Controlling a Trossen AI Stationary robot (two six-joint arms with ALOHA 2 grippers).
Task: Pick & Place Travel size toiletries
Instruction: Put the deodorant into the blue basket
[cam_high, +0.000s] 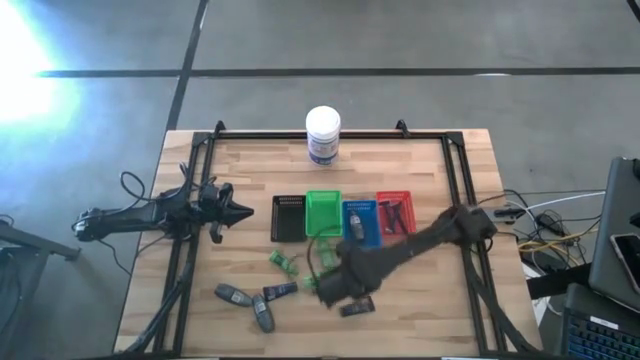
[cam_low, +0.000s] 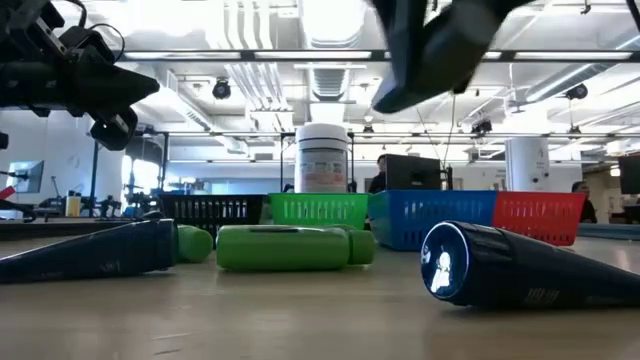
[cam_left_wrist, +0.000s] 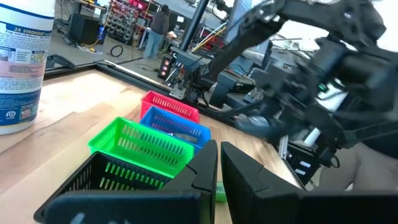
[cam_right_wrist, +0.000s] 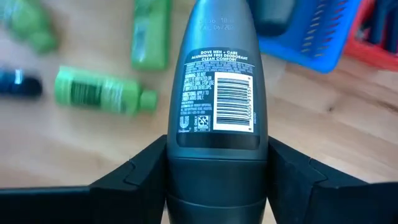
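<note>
My right gripper (cam_right_wrist: 217, 152) is shut on a grey oval mini bottle (cam_right_wrist: 217, 81) with a barcode label, over the near middle of the table (cam_high: 328, 290) and raised above it (cam_low: 440, 45). Green bottles (cam_right_wrist: 99, 93) lie flat on the wood beneath it. More toiletries lie on the table: green bottles (cam_high: 283, 262), grey bottles (cam_high: 232, 294) and navy tubes (cam_high: 280, 290), (cam_low: 520, 265). My left gripper (cam_high: 238, 211) waits shut at the table's left side, above the wood (cam_left_wrist: 217, 165). My right gripper pinches the grey mini bottle between its two fingers (cam_right_wrist: 146, 165), one on each narrow side of the lower body (cam_right_wrist: 217, 140) next to the cap. The bottle points forward along the fingers, its rounded end away from the wrist. It is lifted clear of the table.
Four small trays stand in a row mid-table: black (cam_high: 289, 217), green (cam_high: 322, 213), blue (cam_high: 360, 222), red (cam_high: 394, 212). A large white jar (cam_high: 323, 135) stands at the far edge. A black frame rail (cam_high: 330, 133) borders the table. Bare wood lies at the far left.
</note>
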